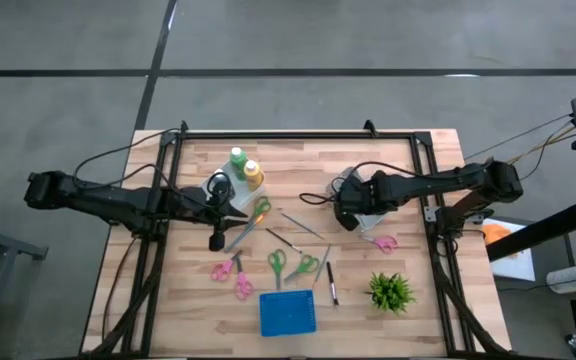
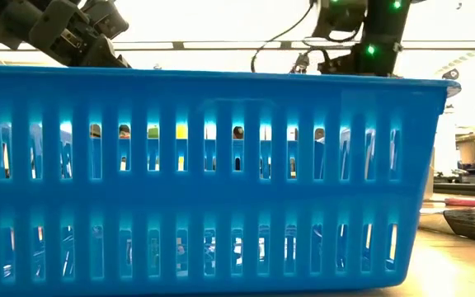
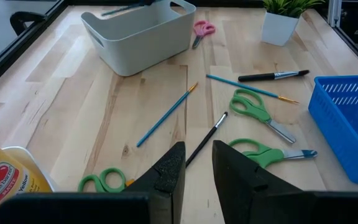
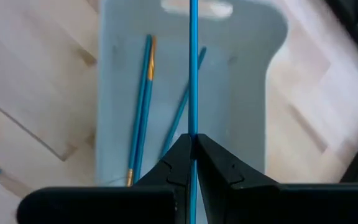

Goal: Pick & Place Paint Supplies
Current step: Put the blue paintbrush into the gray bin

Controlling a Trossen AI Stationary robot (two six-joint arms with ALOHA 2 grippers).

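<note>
My right gripper (image 4: 193,146) is shut on a thin blue brush (image 4: 193,62) above the white bin (image 4: 247,93). That bin holds other blue brushes (image 4: 143,106). In the high view this gripper (image 1: 349,218) hangs over the bin (image 1: 372,222) at the table's right. My left gripper (image 3: 197,165) stands open with nothing between its fingers, near the table's left middle (image 1: 236,213). A green bottle (image 1: 237,159) and a yellow-orange bottle (image 1: 253,175) stand beyond it. Loose brushes lie flat on the table: a blue one (image 3: 166,115), a black one (image 3: 205,138) and another blue one (image 3: 253,89). My right gripper pinches the blue brush's handle (image 4: 193,127) between its two fingers. The fingers come from above, slanting down. The brush runs through the gap and reaches on past the fingertips over the bin, lifted clear of it.
Several pairs of scissors lie about the middle: green (image 3: 260,112), green (image 3: 263,151), pink (image 1: 230,272). A blue slotted basket (image 1: 288,313) stands at the near edge and fills the low view (image 2: 204,181). A small potted plant (image 1: 390,290) stands near right. A black-handled brush (image 3: 272,76) lies by the basket.
</note>
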